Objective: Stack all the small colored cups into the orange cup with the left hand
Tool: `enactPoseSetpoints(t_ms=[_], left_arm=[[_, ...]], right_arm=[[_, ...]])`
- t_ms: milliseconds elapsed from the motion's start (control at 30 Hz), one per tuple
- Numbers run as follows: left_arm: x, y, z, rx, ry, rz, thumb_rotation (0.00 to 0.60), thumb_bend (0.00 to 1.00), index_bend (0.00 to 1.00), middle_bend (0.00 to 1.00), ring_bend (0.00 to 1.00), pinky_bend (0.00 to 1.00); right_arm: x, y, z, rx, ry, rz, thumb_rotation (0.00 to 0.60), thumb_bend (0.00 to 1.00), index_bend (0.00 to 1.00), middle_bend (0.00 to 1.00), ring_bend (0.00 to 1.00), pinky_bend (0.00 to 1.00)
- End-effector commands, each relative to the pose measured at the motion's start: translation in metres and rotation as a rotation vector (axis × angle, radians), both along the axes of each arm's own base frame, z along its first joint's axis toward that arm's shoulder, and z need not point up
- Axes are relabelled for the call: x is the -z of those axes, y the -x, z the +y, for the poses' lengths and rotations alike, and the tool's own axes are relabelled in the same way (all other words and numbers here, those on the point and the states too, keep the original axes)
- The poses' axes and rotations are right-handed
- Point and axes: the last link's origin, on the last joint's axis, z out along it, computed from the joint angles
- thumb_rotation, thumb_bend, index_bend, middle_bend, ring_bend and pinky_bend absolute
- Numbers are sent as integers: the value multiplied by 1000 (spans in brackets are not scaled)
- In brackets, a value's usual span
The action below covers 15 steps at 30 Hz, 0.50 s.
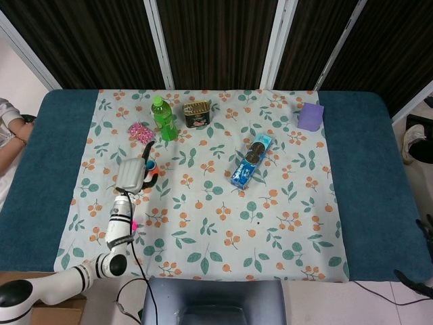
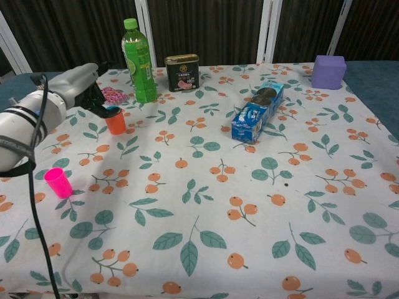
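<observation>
**Orange cup at the left hand, pink cup apart**

Orange cup is seen upright on the floral tablecloth, toward the far left of the table, with a blue cup seated inside it so that only the blue rim shows. The left hand is held just to the left of the cup, its dark fingers reaching down to the rim; whether the rim is pinched or merely touched cannot be told. A pink cup is set upright nearer the front edge, well apart from the orange one. Behind the orange cup, a pink patterned packet and a green bottle are found, with a tin can beside the bottle. A blue biscuit pack is laid near the middle, and a purple box at the far right.
</observation>
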Motion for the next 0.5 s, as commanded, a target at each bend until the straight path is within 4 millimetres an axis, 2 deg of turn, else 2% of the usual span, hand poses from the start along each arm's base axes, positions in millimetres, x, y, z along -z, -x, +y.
enactPoseSetpoints(t_ms=[33,167,300,367,400,433,500], left_arm=[[-26,4,-49,68,76,-33,600,341,6,1000,1000,1000],[-50,16,-103,91,172,-47,600,347,24,1000,1000,1000],[-55,22,-118,94,193,-43,600,350,39,1000,1000,1000],[-58,32,-139,87,223,-43,600,351,50,1000,1000,1000],[-58,47,-160,56,265,-29,600,351,53,1000,1000,1000],[-60,53,-170,56,268,-18,600,351,58,1000,1000,1000],[-60,63,-179,63,257,14,600,350,70,1000,1000,1000]], right_arm=[[1,0,-1,1,-5,4,600,191,0,0,0,0],[6,-1,-1,1,-22,16,600,190,0,0,0,0],[7,-1,-1,0,-26,18,600,190,0,0,0,0],[9,-2,-1,-2,-29,20,600,189,0,0,0,0],[10,-2,-1,-4,-32,18,600,190,0,0,0,0],[10,-3,-1,-6,-32,18,600,190,0,0,0,0],[11,-3,-1,-8,-34,18,600,190,0,0,0,0]])
